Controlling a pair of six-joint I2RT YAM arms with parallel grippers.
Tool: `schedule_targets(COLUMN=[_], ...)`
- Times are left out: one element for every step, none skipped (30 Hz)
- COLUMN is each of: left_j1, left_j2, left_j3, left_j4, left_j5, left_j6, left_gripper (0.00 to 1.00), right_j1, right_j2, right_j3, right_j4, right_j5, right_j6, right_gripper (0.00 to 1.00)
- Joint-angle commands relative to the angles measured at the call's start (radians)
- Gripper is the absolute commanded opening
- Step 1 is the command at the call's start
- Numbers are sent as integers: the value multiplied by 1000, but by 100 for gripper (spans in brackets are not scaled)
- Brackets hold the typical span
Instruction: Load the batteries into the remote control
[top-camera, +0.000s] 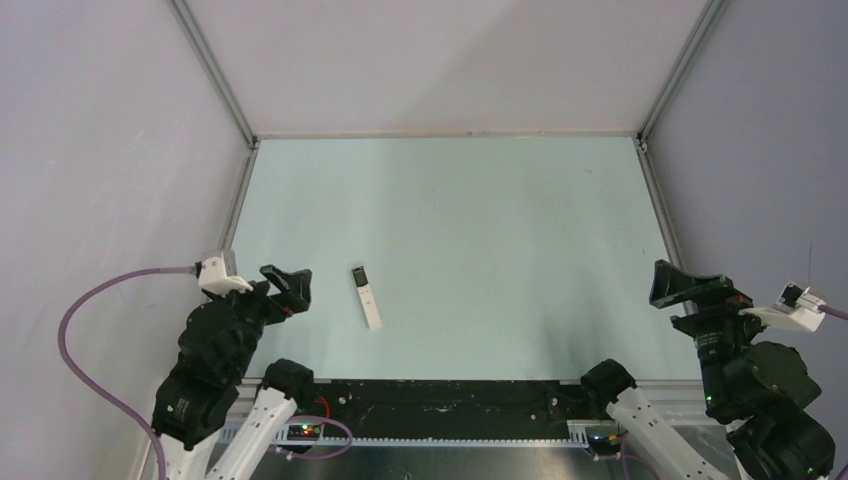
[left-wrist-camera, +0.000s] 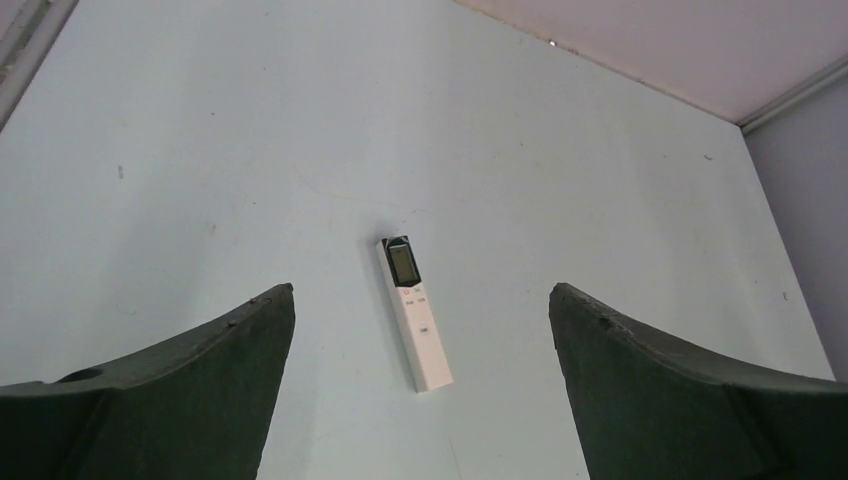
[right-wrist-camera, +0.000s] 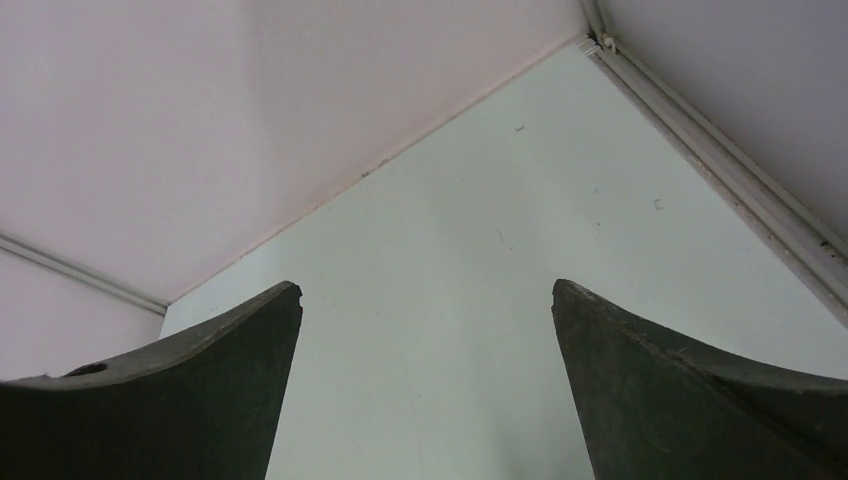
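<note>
The remote control (top-camera: 367, 297) is a slim white bar with a dark screen at its far end. It lies flat on the pale table, left of centre. In the left wrist view the remote control (left-wrist-camera: 414, 312) lies ahead, between and beyond my fingers, buttons up. My left gripper (top-camera: 289, 287) is open and empty, a short way left of the remote. My right gripper (top-camera: 683, 285) is open and empty at the right side, facing the far right corner. No batteries show in any view.
Grey walls with metal corner rails (top-camera: 240, 180) enclose the table on three sides. A black strip and cable channel (top-camera: 450, 405) run along the near edge between the arm bases. The right wrist view shows the table's corner rail (right-wrist-camera: 720, 190).
</note>
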Motion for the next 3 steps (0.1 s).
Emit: schedule_targets(left_j1=[5, 5, 5], left_j2=[5, 2, -4], left_j3=[21, 22, 20], left_j4=[-6, -10, -10], left_j5=[-40, -45, -44], left_j6=[27, 23, 22], left_gripper=[100, 100, 100], right_j1=[-3, -3, -3], right_j2=[-8, -4, -1], right_j3=[19, 19, 20], right_j4=[-26, -29, -31], right_j5=[42, 39, 37], right_j6=[8, 11, 13], right_gripper=[99, 99, 99])
